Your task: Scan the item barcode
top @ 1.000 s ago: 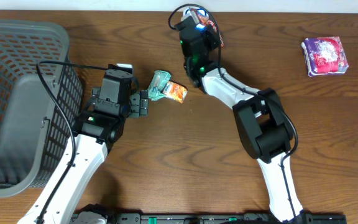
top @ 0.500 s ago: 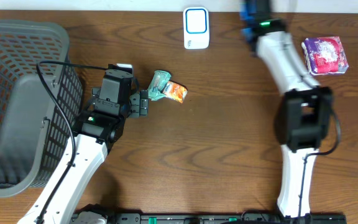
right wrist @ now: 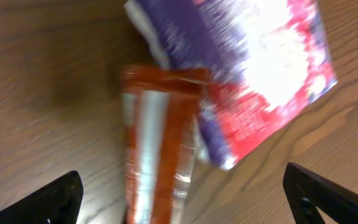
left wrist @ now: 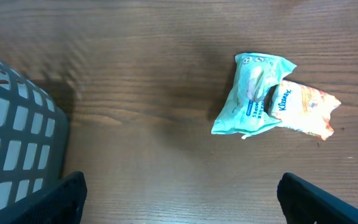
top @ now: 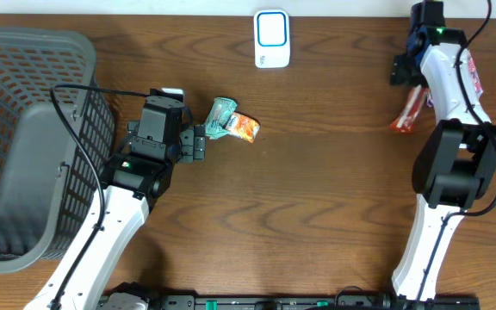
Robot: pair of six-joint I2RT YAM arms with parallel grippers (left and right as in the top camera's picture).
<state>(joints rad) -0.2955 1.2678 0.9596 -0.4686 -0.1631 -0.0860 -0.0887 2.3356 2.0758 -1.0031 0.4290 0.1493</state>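
- A grey plastic laundry basket [top: 24, 52] stands at the table's far left edge.
- The left arm reaches up beside the basket. The left gripper [left wrist: 185, 202] hovers over bare wood with its jaws spread wide and nothing between them.
- Just ahead of that gripper lie two small tissue packs on the wooden table [top: 317, 172]. A teal tissue pack [left wrist: 250, 96] lies on the left and an orange Kleenex pack [left wrist: 306, 109] on the right. The two touch, and the teal one overlaps the orange one's end. Neither fingertip touches them.
- A white handheld scanner [top: 272, 39] with a blue ring on its face lies at the far edge, near the middle of the table. It is well apart from every pack.
- An orange-red snack packet [top: 409, 110] with a silver stripe is tilted just above the table at the far right, well away from the scanner.
- The right gripper [right wrist: 194, 199] hangs over this packet with its jaws wide apart, and its fingertips [right wrist: 55, 199] are clear of it.
- A purple-and-pink tissue pack [right wrist: 260, 62] lies against the packet's end. The wrist view is blurred, but the packet's end seems to overlap the pack's edge. From overhead, the right arm hides most of this pack.
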